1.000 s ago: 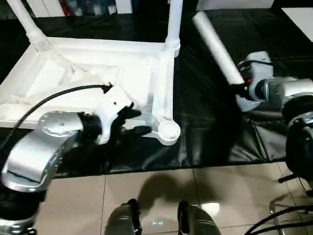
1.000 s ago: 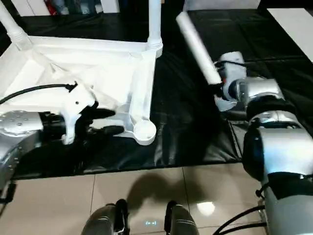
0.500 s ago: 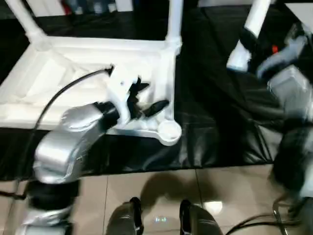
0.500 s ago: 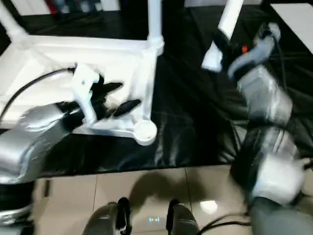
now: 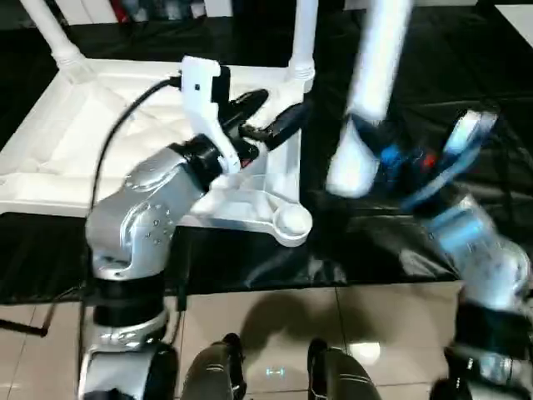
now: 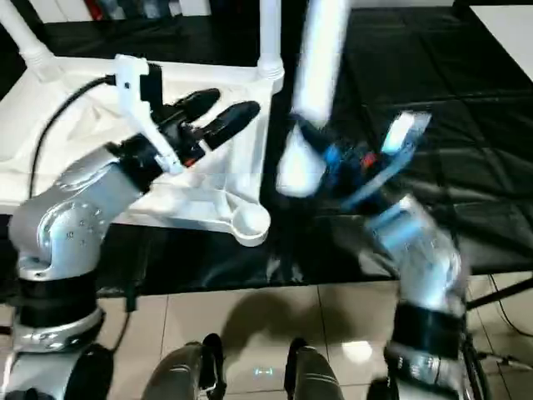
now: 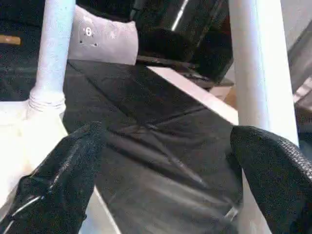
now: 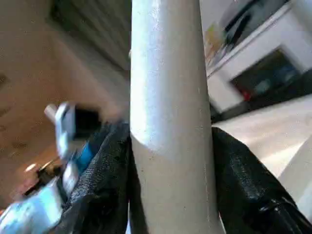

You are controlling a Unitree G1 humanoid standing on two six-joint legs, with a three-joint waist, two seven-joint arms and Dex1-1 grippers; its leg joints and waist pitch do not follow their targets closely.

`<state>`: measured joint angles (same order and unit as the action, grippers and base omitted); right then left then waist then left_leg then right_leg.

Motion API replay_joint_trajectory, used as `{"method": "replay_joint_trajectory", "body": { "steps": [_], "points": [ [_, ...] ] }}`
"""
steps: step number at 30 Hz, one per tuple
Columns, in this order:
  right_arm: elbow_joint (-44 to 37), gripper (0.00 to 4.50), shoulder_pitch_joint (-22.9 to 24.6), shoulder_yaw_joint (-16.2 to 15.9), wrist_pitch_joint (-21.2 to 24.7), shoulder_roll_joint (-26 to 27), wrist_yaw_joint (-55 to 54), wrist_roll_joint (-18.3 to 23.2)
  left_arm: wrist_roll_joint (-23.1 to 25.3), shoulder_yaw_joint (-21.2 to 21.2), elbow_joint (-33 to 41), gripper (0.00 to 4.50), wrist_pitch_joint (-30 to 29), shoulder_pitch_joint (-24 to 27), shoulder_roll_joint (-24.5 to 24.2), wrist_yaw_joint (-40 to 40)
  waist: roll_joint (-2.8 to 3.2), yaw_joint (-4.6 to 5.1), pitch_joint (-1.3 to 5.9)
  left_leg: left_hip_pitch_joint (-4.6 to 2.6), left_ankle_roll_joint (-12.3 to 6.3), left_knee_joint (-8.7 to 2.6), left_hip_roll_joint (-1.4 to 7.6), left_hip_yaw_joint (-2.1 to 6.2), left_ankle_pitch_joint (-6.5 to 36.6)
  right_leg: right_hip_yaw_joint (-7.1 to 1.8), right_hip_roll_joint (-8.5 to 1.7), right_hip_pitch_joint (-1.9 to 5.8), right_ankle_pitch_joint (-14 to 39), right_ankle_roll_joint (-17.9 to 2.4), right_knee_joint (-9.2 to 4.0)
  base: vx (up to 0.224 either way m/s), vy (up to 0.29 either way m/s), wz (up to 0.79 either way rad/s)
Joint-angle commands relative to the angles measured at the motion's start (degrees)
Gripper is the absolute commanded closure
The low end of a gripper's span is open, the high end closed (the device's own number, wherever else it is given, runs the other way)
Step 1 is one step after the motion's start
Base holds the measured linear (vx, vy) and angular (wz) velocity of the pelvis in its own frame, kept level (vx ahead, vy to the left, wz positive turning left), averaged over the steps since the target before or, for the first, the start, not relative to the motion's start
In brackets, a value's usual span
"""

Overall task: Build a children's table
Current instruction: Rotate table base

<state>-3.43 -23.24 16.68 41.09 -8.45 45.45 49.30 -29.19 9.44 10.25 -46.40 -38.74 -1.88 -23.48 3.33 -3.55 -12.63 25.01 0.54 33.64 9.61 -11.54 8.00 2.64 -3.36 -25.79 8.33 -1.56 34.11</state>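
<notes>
The children's table lies upside down on the black worktop, two legs up at its far corners. The right gripper pinches a loose leg, upright. The left gripper, spread wide and empty, hovers over the top's right edge. The near right socket is empty; a tilted leg could jam or slip there

The children's table was white, the bench black, the fingers black beside a white leg.
</notes>
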Motion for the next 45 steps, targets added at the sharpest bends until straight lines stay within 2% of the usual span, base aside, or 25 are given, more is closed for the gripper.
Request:
{"method": "replay_joint_trajectory", "body": {
  "steps": [1,2,6,7,8,9,11,14,15,17,21,22,23,24,25,26,29,32,38,45],
  "points": [
    [-2.35,2.59,0.58,-1.38,0.14,0.02,0.54,0.05,-2.89,1.41,-0.14,0.00,-1.18,-1.03,0.68,0.58,-0.76,-0.25,6.14,-2.31,-5.47,-3.30,2.82,1.98,7.74,-2.24,-4.70,3.56,17.05,-11.07,-4.39,0.000,0.000,0.00],
    [-2.77,2.59,0.87,-1.77,0.47,0.01,0.27,-0.10,-4.22,1.52,0.02,0.00,-2.09,-1.22,1.06,-0.03,-0.93,-0.17,6.05,-2.18,-5.50,-3.40,2.80,2.00,7.60,-2.23,-4.68,3.57,17.17,-10.92,-4.43,0.000,0.000,0.00],
    [-3.67,2.59,1.23,-3.30,1.46,-0.59,-0.13,-1.15,-7.19,1.77,0.94,0.00,-4.02,-1.14,2.36,-0.55,-0.96,-0.17,6.05,-2.12,-6.24,-3.24,2.68,1.92,6.25,-2.31,-4.63,3.57,15.86,-10.93,-4.34,0.000,0.000,0.00],
    [-4.09,2.59,1.38,-4.32,1.16,-0.86,-0.56,-2.16,-9.04,2.26,1.42,0.00,-5.18,-0.96,3.16,-0.18,-1.31,-0.10,6.07,-2.07,-6.36,-3.22,2.64,1.84,6.08,-2.30,-4.59,3.61,15.79,-10.83,-4.29,0.000,0.000,0.00],
    [-4.13,2.59,1.40,-4.49,1.11,-0.92,-0.59,-2.33,-9.26,2.31,1.50,0.00,-5.32,-0.92,3.25,-0.14,-1.22,-0.19,6.05,-2.06,-6.27,-3.21,2.64,1.90,5.92,-2.29,-4.65,3.62,15.87,-10.90,-4.19,0.000,0.000,0.00],
    [-4.45,2.59,1.66,-6.14,0.20,-1.52,-1.08,-3.76,-10.15,2.28,2.04,0.00,-6.34,-0.50,3.53,0.38,-1.24,-0.18,6.09,-2.06,-6.40,-3.19,2.70,1.91,5.67,-2.30,-4.69,3.62,15.93,-10.82,-4.16,0.000,0.000,0.00],
    [-4.55,2.59,1.77,-7.22,-0.41,-1.92,-1.19,-4.86,-9.86,1.88,2.31,0.00,-6.65,-0.06,3.45,0.63,-1.42,-0.09,6.09,-2.06,-6.42,-3.21,2.68,1.91,5.76,-2.28,-4.64,3.67,16.31,-10.42,-4.27,0.000,0.000,0.00],
    [-5.00,2.59,2.10,-9.59,-2.14,-2.19,-1.67,-7.33,-7.50,-0.41,2.56,0.00,-5.35,1.15,2.23,0.92,-1.30,0.06,5.99,-2.08,-6.62,-3.26,2.73,1.90,6.30,-2.34,-4.61,3.54,17.39,-9.46,-4.46,0.000,0.000,0.00],
    [-5.08,2.59,2.30,-10.92,-3.83,-2.27,-1.86,-9.39,-8.64,-0.06,3.22,0.00,-5.82,1.76,2.78,1.59,-1.19,0.05,6.16,-2.11,-6.33,-3.22,2.84,1.93,6.28,-2.29,-4.61,3.54,17.43,-9.19,-4.33,0.000,0.000,0.00],
    [-5.50,2.59,2.63,-12.08,-4.11,-2.01,-1.85,-10.30,-9.19,-0.62,5.03,0.00,-6.50,3.26,2.80,2.23,-1.20,0.11,6.17,-2.06,-6.08,-3.27,2.90,1.98,6.01,-2.32,-4.65,3.65,16.45,-9.65,-4.24,0.000,0.000,0.00],
    [-5.72,2.59,3.36,-14.19,-7.44,-1.18,-3.29,-13.70,-6.27,-2.34,6.47,0.34,-4.05,5.33,2.55,3.59,-0.97,0.15,6.16,-2.22,-6.06,-3.28,3.01,1.95,7.01,-2.36,-4.58,3.51,16.63,-9.79,-4.34,0.000,0.000,0.00],
    [-5.63,2.59,3.69,-15.28,-9.23,-0.98,-3.99,-15.49,-5.41,-2.60,7.03,0.34,-3.42,5.97,2.70,4.52,-0.86,0.10,6.21,-2.25,-5.91,-3.28,3.04,1.99,7.12,-2.36,-4.61,3.52,16.75,-9.74,-4.31,0.000,0.000,0.00],
    [-5.56,2.59,4.34,-17.07,-12.94,-0.44,-4.85,-18.47,-3.51,-3.78,8.08,0.34,-2.40,7.22,2.54,6.01,-0.69,0.08,6.22,-2.17,-5.64,-3.32,3.19,2.09,7.35,-2.35,-4.67,3.50,16.83,-9.57,-4.29,0.000,0.000,0.00],
    [-5.37,2.59,4.68,-16.97,-15.23,0.89,-6.14,-19.52,-2.54,-4.31,8.73,0.34,-1.87,7.88,2.91,7.21,-0.83,0.28,6.18,-2.11,-5.28,-3.37,3.23,2.04,8.15,-2.43,-4.76,3.46,16.96,-9.30,-4.32,0.000,0.000,0.00],
    [-5.37,2.59,4.68,-16.97,-15.23,0.89,-6.14,-19.52,-2.54,-4.31,8.73,0.34,-1.87,7.88,2.91,7.21,-0.83,0.28,6.18,-2.11,-5.28,-3.37,3.23,2.04,8.15,-2.43,-4.76,3.46,16.96,-9.30,-4.32,0.000,0.000,0.00],
    [-4.15,2.59,4.97,-17.59,-19.41,1.77,-7.06,-22.18,-2.30,-3.73,9.36,0.34,-1.11,8.28,4.61,9.73,-0.85,0.36,6.17,-2.17,-5.30,-3.37,3.14,1.95,8.32,-2.46,-4.64,3.48,17.01,-9.32,-4.40,0.000,0.000,0.00],
    [-2.28,2.59,5.49,-18.56,-24.31,2.64,-8.15,-25.51,-1.06,-3.49,9.80,0.34,1.39,8.82,6.68,12.58,-0.77,0.26,6.34,-2.12,-5.04,-3.27,3.14,2.05,8.69,-2.40,-4.67,3.57,17.08,-9.39,-4.35,0.000,0.000,0.00],
    [-1.66,2.59,5.77,-19.02,-25.48,2.87,-8.30,-26.15,-0.23,-3.97,9.72,0.34,2.69,9.20,7.32,13.51,-0.90,0.29,6.31,-2.04,-5.68,-3.20,3.03,1.99,8.59,-2.44,-4.57,3.68,16.05,-9.62,-4.33,0.000,0.000,0.00],
    [-0.20,2.59,6.10,-20.16,-29.31,3.44,-7.35,-27.57,2.98,-7.98,9.50,0.34,5.05,10.65,5.48,12.55,-0.76,0.21,6.93,-2.05,-7.43,-2.87,3.15,2.04,6.57,-2.34,-4.47,3.83,12.56,-10.61,-3.75,0.000,0.000,0.00],
    [0.95,2.59,6.13,-20.80,-31.60,3.34,-6.89,-28.47,2.94,-8.77,9.83,0.34,5.37,11.23,5.06,12.29,-0.73,0.17,7.03,-2.08,-7.31,-2.70,3.16,2.00,7.09,-2.36,-4.53,3.92,12.38,-11.52,-3.66,0.000,0.000,0.00]
  ]
}}
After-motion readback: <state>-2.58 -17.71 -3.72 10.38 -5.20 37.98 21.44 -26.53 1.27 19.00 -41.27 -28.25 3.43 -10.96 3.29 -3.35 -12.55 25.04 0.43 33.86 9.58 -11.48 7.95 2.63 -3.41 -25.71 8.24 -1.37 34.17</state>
